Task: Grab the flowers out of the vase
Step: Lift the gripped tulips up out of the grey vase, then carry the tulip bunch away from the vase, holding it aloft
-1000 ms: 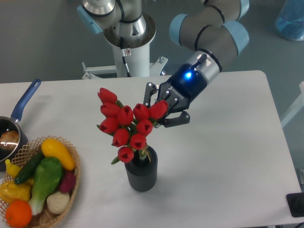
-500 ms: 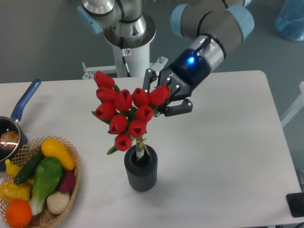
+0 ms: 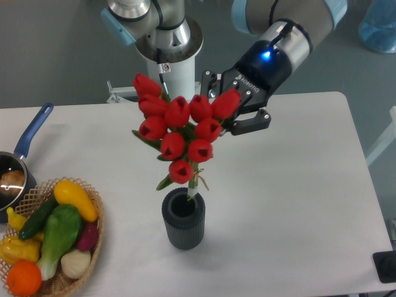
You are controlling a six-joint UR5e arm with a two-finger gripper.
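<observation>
Red tulip flowers (image 3: 182, 133) hang in the air above the vase (image 3: 183, 219), bunch tilted, buds fanned up and to the left. Stem ends point down at the vase mouth; the tips look level w/ the rim or just inside, can't tell which. Vase stands upright on the white table (image 3: 297, 185), near the front edge.

Gripper (image 3: 238, 108) is at the bunch's upper right side, fingers narrowed round the outer buds and the stems behind them, holding the flowers. Arm reaches in from top right, blue light lit on the wrist.

Step in hand, by my read: the lift, nearly done. Next move calls for a bit more straight-up travel so stem tips clear the rim w/o tipping the vase, grip kept firm as the hold is off to one side.

Further out: basket (image 3: 93, 238) of veg and fruit at front left, blue-handled pan (image 3: 28, 139) at the left edge.
</observation>
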